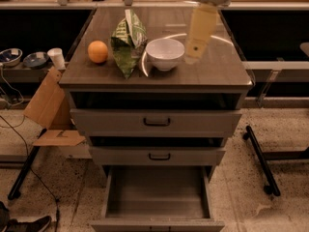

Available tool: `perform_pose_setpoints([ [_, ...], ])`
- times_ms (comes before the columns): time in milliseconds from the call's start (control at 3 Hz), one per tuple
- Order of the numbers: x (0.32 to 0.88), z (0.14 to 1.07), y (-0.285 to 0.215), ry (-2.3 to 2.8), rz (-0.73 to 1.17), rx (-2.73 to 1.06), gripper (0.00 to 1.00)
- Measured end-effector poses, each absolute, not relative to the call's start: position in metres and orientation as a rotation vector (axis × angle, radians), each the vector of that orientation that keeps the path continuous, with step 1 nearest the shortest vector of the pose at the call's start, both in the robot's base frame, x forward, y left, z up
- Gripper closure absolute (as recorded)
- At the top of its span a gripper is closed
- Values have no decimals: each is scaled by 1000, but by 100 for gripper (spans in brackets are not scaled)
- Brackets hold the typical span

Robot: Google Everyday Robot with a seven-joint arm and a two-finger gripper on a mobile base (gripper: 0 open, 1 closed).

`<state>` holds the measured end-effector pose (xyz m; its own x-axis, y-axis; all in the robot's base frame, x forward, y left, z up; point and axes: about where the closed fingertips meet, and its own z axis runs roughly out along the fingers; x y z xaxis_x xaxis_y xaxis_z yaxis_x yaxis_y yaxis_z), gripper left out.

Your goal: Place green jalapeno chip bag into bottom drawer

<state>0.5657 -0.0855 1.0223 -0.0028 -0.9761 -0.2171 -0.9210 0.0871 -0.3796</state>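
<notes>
The green jalapeno chip bag (127, 43) lies on the cabinet top (212, 69), between an orange fruit (98, 51) on its left and a white bowl (165, 53) on its right. The bottom drawer (157, 192) is pulled open and shows a plain grey empty interior. My arm reaches in from the top right, and the gripper (193, 52) hangs above the cabinet top just right of the bowl, well right of the bag. It holds nothing that I can see.
The two upper drawers (156, 122) with dark handles are closed. A cardboard box (46, 105) leans at the cabinet's left. A cup (57, 58) and bowls (10, 56) sit on a low shelf at left. A black wheeled stand leg (260, 158) lies on the floor at right.
</notes>
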Motion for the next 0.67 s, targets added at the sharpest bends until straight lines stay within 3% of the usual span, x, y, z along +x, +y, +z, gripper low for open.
perform_pose_setpoints([
  [333,600,1045,-8,1794,-202,-1920,0],
  [667,600,1039,1,1785,-199,-1936,0],
])
